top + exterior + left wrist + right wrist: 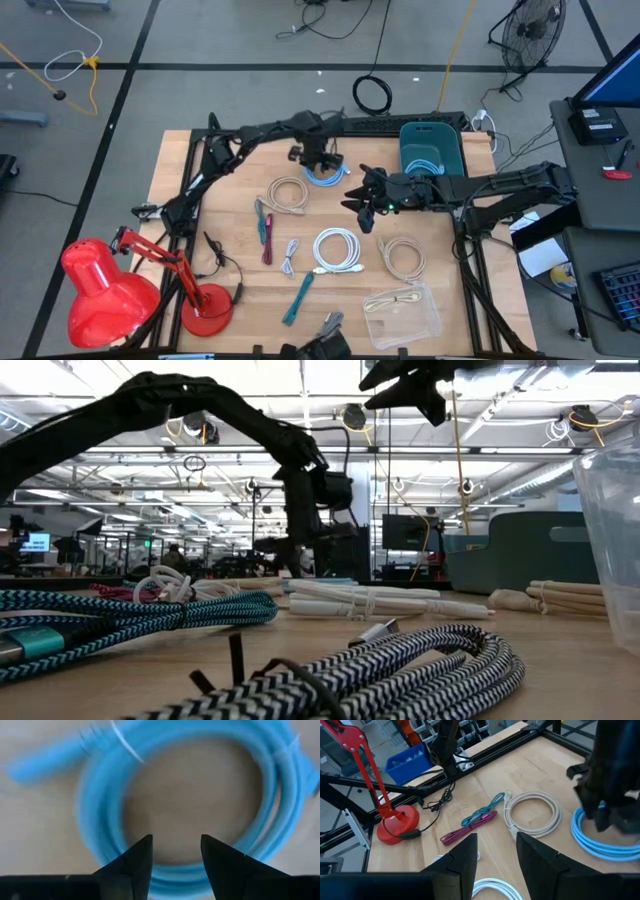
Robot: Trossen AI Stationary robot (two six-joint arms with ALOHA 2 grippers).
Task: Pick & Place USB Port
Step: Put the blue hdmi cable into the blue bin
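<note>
A light-blue coiled USB cable (323,177) lies flat on the wooden table near its far edge. My left gripper (175,842) points straight down over it, open. Its fingertips stand above the bare wood inside the ring, close to one arc of the coil (175,887), and I see no touch. The right wrist view shows the same coil (592,845) under my left arm. My right gripper (362,203) hovers high over the table's middle, open with nothing between its fingers (496,845). A teal bin (447,156) at the far right holds another blue cable.
More cables lie about: a beige coil (288,195), a white coil (337,250), a second beige coil (402,257), and magenta (266,232) and teal (297,297) bundles. A clear plastic box (402,315) sits near the front. A red desk lamp (110,290) stands at the front left.
</note>
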